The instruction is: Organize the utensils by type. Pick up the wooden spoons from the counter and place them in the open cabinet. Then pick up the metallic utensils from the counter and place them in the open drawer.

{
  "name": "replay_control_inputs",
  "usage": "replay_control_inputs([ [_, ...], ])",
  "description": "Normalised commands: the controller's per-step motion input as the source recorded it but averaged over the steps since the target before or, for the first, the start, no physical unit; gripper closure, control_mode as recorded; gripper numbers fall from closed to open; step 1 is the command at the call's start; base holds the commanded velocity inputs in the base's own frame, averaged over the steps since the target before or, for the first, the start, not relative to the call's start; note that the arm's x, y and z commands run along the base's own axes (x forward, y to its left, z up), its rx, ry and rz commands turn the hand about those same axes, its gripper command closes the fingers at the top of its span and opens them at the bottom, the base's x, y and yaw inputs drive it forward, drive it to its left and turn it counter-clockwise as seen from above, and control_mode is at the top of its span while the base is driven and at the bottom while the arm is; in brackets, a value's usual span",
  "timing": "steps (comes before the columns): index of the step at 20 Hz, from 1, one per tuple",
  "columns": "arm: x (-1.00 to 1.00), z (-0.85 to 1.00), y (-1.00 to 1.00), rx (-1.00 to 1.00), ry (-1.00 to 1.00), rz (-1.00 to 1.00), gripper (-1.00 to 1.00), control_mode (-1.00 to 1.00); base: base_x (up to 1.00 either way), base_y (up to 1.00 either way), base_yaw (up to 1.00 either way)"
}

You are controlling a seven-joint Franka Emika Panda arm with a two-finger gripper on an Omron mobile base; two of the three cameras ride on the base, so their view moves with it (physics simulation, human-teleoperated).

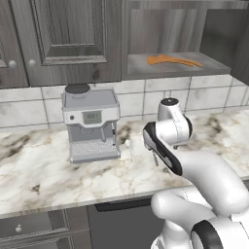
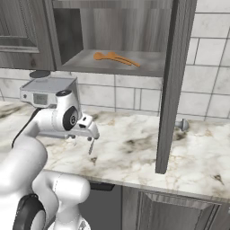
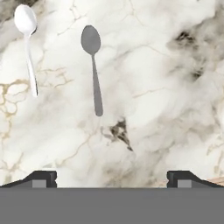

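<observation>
On the shelf of the open cabinet (image 1: 214, 65), the left base view shows both wooden spoons (image 1: 172, 60) lying flat, so that part looks done. A pale spoon (image 1: 129, 147) lies on the counter (image 1: 44, 170), just beside the coffee machine (image 1: 91, 124). The arm bends over the counter and hides some of it.

From the right base view, the wooden spoons (image 2: 114, 58) lie on the same shelf. The cabinet door (image 2: 173, 85) hangs open in front, and a dark spoon (image 2: 91, 147) lies just below the hand.

Looking down from the hand view, the pale spoon (image 3: 28, 43) and the dark spoon (image 3: 93, 65) lie side by side, a little apart. The gripper (image 3: 112, 179) has its fingers wide apart and holds nothing. Both spoons sit off to one side of the fingers, so a straight drop could miss them. They are thin and flat, so they might slip out. I cannot see the open drawer here.
</observation>
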Motion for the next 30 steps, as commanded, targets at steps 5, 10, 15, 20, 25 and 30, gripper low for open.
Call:
replay_control_inputs([
  [5, 0.25, -0.22, 0.00, 0.01, 0.03, 0.11, -1.00, -1.00, 0.00, 0.00, 0.00],
  [10, 0.27, -0.20, 0.00, 0.05, 0.01, 0.11, -1.00, -1.00, 0.00, 0.00, 0.00],
  [15, 0.28, -0.24, 0.00, 0.06, 0.00, 0.09, -1.00, -1.00, 0.00, 0.00, 0.00],
  [20, 0.44, -0.33, 0.02, 0.00, 0.00, 0.01, -1.00, -1.00, 0.00, 0.00, 0.00],
  [25, 0.48, -0.25, 0.00, 0.00, 0.01, 0.00, -1.00, -1.00, 0.00, 0.00, 0.00],
  [30, 0.34, -0.28, 0.00, 0.00, 0.00, 0.00, -1.00, -1.00, 0.00, 0.00, 0.00],
])
